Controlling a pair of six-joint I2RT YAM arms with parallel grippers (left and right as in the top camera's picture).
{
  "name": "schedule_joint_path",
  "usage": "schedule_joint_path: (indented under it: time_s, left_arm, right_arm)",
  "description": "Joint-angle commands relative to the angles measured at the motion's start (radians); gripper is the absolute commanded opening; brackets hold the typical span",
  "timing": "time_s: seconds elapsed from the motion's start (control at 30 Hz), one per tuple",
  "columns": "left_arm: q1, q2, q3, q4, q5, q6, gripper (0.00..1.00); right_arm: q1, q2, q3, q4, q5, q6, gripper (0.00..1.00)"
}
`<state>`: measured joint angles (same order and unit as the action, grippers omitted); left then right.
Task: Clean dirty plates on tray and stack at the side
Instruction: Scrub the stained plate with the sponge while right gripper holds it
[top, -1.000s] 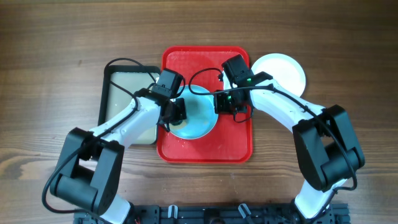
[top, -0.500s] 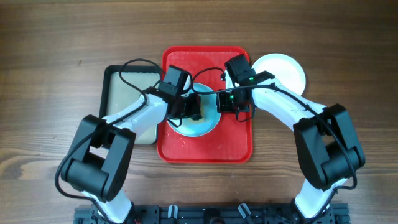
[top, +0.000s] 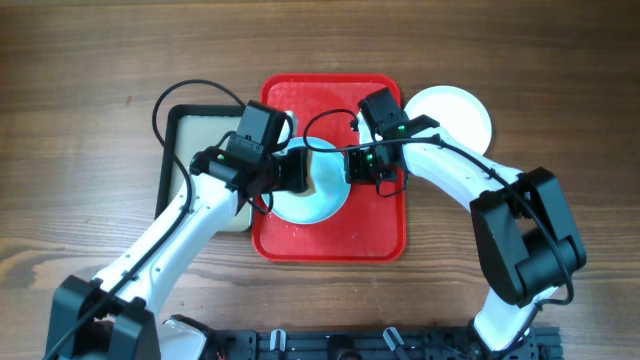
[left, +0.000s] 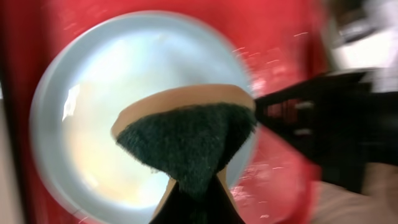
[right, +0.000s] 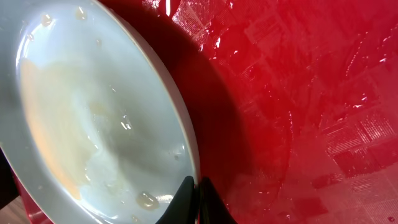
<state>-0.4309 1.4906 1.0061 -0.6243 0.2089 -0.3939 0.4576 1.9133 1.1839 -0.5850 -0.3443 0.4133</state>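
Left gripper (left: 194, 202) clamped on a sponge (left: 186, 134), dark scrub face over the blue plate (top: 312, 205) at centre of the tray (top: 380, 235). Contact unclear, the left wrist view is motion-blurred. Right gripper (right: 194, 198) pinched shut on that plate's 3 o'clock rim, fingertips in view at frame bottom. White plate (top: 455, 115) off-tray at 2 o'clock, partly under the right arm. Single or stack, can't tell. Basin (top: 168, 170) at 9 o'clock.
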Motion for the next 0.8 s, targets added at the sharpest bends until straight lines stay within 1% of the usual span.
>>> schedule_joint_path:
  time_s: [0.0, 0.07, 0.2, 0.27, 0.4, 0.47, 0.57, 0.6, 0.7, 0.77]
  left_arm:
    - [0.003, 0.064, 0.001, -0.034, -0.148, 0.02, 0.04]
    - [0.004, 0.111, -0.013, -0.023, -0.156, 0.02, 0.04]
    - [0.004, 0.202, -0.013, -0.016, -0.233, 0.01, 0.04]
    - [0.004, 0.244, -0.013, -0.019, -0.269, -0.035, 0.04]
    - [0.003, 0.324, -0.013, -0.005, -0.269, -0.119, 0.04]
    - [0.003, 0.375, -0.014, 0.019, -0.208, -0.138, 0.04]
    - [0.001, 0.404, -0.014, 0.085, -0.038, -0.127, 0.04]
    - [-0.001, 0.404, -0.014, 0.121, 0.045, -0.096, 0.04]
    - [-0.005, 0.404, -0.014, 0.209, 0.231, -0.027, 0.04]
    - [-0.003, 0.399, -0.013, 0.235, 0.291, -0.024, 0.04]
  right_arm:
    - [0.005, 0.011, -0.002, 0.005, -0.023, -0.02, 0.04]
    - [0.005, 0.011, -0.002, 0.005, -0.023, -0.02, 0.04]
    - [0.005, 0.011, -0.002, 0.002, -0.016, -0.02, 0.04]
    - [0.005, 0.011, -0.002, 0.002, -0.016, -0.02, 0.04]
    - [0.005, 0.011, -0.002, 0.002, -0.016, -0.02, 0.04]
    - [0.005, 0.011, -0.002, 0.001, -0.016, -0.02, 0.04]
    - [0.005, 0.011, -0.002, 0.002, -0.016, -0.02, 0.04]
    - [0.005, 0.011, -0.002, 0.002, -0.016, -0.019, 0.04]
    - [0.005, 0.011, -0.002, 0.002, -0.016, -0.018, 0.04]
    - [0.005, 0.011, -0.002, 0.002, -0.016, -0.019, 0.04]
